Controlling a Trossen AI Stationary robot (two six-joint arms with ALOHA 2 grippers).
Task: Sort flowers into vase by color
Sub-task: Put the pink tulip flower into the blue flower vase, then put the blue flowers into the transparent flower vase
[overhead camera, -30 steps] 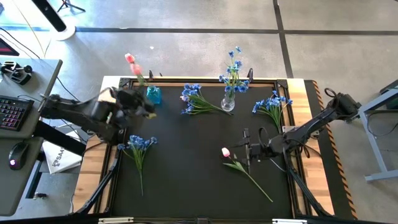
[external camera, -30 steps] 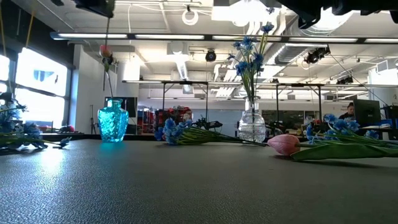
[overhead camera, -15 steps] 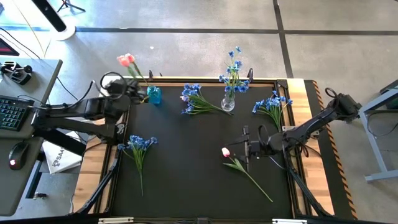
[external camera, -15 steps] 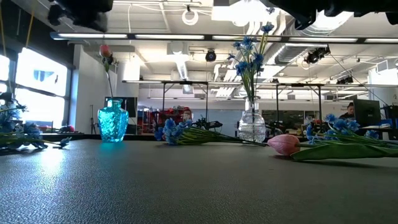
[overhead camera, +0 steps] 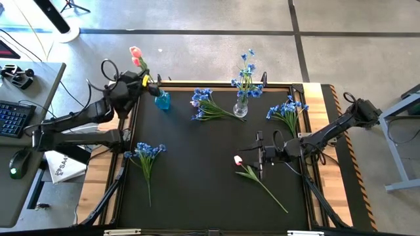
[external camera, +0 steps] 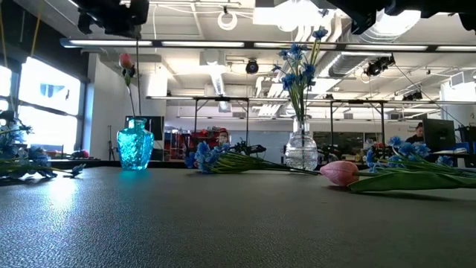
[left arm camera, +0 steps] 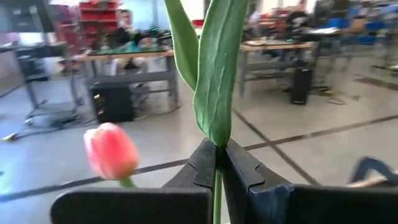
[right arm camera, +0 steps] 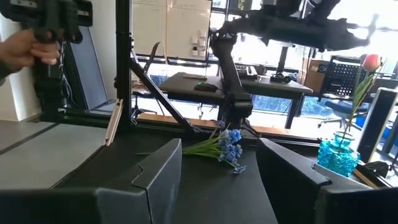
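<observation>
Left arm parking a tulip in the blue vase

Left gripper (overhead camera: 136, 80) has its jaws clenched on a tulip (overhead camera: 136, 56) stem standing in the turquoise vase (overhead camera: 162, 100) (table's far-left corner); right gripper (overhead camera: 261, 155) hovers, jaws spread, beside another tulip (overhead camera: 239, 160).

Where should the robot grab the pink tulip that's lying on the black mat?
The bare green stem, below the leaves, coming straight down with fingers across it. The tulip lies flat with a long thin stem, and its bloom looks squashable. The open right gripper hovers beside it. The left gripper pinches another tulip by its stem too.
</observation>
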